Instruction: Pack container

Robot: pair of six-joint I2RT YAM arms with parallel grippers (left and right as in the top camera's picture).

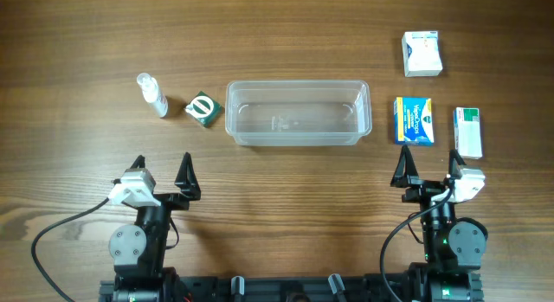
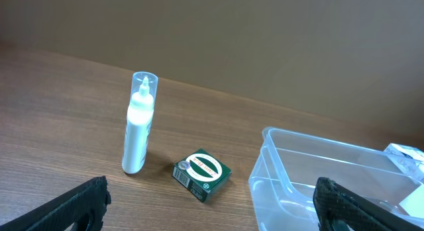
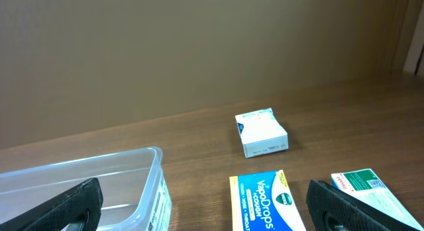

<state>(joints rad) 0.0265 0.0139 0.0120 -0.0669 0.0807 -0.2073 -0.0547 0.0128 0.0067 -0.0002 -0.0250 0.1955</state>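
The clear plastic container (image 1: 298, 112) stands empty in the middle of the table; its corner shows in the left wrist view (image 2: 278, 165) and in the right wrist view (image 3: 142, 171). Left of it lie a small green box (image 1: 202, 109) (image 2: 202, 174) and a white bottle with a clear cap. Right of it lie a blue and yellow VapoDrops box (image 1: 414, 120) (image 3: 268, 204), a white and green box (image 1: 468, 131) (image 3: 371, 191) and a white box (image 1: 422, 54) (image 3: 262, 133). My left gripper (image 1: 162, 168) and right gripper (image 1: 428, 163) hang open and empty near the front edge.
The table is brown wood. Both arm bases (image 1: 138, 246) (image 1: 450, 246) stand at the front edge with black cables trailing beside them. A dark wall rises behind the table's far edge in the wrist views.
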